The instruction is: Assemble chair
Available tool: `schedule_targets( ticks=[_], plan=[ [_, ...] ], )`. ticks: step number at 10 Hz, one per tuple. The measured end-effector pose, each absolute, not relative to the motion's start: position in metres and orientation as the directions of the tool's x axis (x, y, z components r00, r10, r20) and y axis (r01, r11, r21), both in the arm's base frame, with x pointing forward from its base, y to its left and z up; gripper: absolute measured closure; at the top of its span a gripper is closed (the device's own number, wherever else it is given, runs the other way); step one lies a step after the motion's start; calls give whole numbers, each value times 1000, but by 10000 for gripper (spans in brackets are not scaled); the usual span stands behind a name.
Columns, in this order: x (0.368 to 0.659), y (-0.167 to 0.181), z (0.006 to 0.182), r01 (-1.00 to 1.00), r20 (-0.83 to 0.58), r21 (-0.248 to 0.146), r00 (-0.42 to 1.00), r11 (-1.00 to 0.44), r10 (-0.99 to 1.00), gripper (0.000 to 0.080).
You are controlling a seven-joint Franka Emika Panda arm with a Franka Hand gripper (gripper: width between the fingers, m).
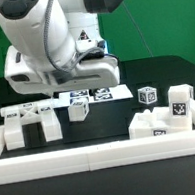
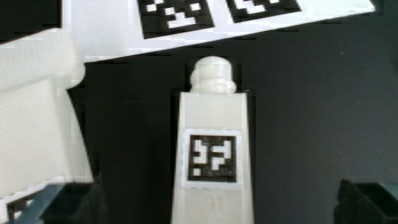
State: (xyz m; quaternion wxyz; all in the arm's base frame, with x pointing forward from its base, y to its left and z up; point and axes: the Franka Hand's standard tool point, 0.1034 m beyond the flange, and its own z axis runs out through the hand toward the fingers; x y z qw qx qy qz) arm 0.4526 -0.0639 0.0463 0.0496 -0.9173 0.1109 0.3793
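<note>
In the wrist view a white chair leg (image 2: 214,150) lies on the black table, with a square tag on its face and a round peg (image 2: 214,72) at its far end. My gripper (image 2: 210,206) is open. Its dark fingertips (image 2: 36,205) stand either side of the leg with gaps between. A bigger white chair part (image 2: 36,110) lies beside the leg. In the exterior view the gripper (image 1: 79,96) hangs low over the leg (image 1: 79,109), next to the two-posted chair back (image 1: 29,127).
The marker board (image 1: 97,92) lies behind the leg and also shows in the wrist view (image 2: 214,20). More tagged white parts (image 1: 177,101) (image 1: 155,124) (image 1: 147,95) sit at the exterior view's right. A long white border rail (image 1: 104,157) runs along the front.
</note>
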Motion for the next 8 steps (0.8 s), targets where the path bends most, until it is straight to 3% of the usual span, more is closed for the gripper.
schedule_targets(
  ticks=[8],
  plan=[
    [444,-60,36,-237,-750,-8,644,-971,-151,150]
  ],
)
